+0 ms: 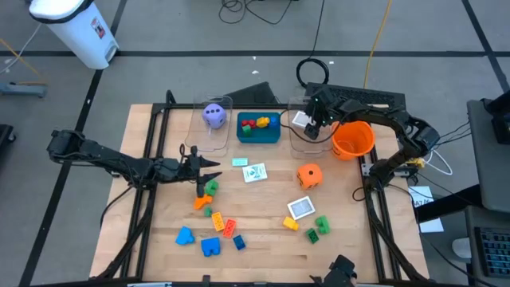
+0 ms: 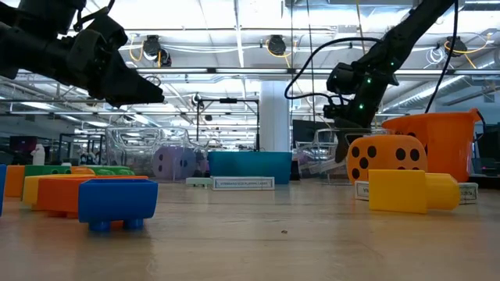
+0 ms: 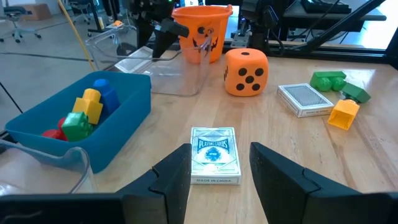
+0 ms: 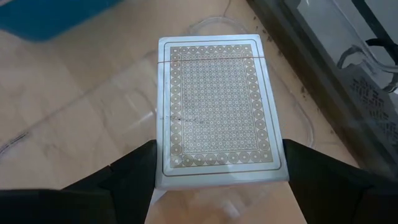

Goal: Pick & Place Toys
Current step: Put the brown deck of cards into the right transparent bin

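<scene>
My right gripper [image 1: 311,124] is shut on a white card box with a grey patterned back [image 4: 217,106], over the right clear bin [image 1: 296,142]. My left gripper [image 1: 209,167] hovers open above the table. A teal playing-card box [image 3: 214,155] lies flat on the wood just beyond its fingertips, apart from them. An orange die [image 1: 309,175] and another card box [image 1: 301,207] rest on the table. Loose bricks [image 1: 213,227] lie near the front. The purple die [image 1: 213,115] sits in the left clear bin. My right gripper pinches the card box between its two fingers by its two long edges [image 4: 163,167], at the end nearest the wrist. The fingers slant down from the table's right side and lie along the box. The box juts out beyond the fingertips, patterned back up, above the bin's floor.
A teal tray [image 1: 271,137] with red, green and yellow bricks stands between the two clear bins. An orange bucket [image 1: 352,139] stands right of the right bin. Green and yellow bricks [image 1: 315,227] lie at the front right. Bare wood stretches along the table's middle.
</scene>
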Controlling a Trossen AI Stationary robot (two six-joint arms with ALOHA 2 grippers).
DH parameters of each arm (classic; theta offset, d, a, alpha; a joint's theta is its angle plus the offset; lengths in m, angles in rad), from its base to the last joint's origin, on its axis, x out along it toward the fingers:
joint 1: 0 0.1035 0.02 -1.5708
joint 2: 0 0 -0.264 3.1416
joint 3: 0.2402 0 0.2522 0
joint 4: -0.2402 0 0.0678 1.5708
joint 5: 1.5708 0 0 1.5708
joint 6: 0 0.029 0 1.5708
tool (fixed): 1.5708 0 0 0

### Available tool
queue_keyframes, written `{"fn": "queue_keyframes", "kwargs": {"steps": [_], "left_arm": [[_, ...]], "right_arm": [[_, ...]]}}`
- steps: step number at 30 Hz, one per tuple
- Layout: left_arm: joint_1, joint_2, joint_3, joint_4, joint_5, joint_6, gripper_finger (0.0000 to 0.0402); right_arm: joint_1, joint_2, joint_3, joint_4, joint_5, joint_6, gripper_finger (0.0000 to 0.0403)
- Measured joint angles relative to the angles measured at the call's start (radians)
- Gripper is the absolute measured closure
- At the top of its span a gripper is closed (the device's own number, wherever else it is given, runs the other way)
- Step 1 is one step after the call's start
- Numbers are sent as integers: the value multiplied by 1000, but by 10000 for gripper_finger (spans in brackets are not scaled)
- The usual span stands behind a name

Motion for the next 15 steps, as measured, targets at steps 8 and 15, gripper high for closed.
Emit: {"fn": "queue_keyframes", "kwargs": {"steps": [8, 15], "left_arm": [[0, 0, 0, 0, 0, 0, 231], [0, 0, 0, 0, 0, 0, 231]], "right_arm": [[0, 0, 0, 11, 0, 1, 99], [0, 0, 0, 12, 1, 0, 73]]}}
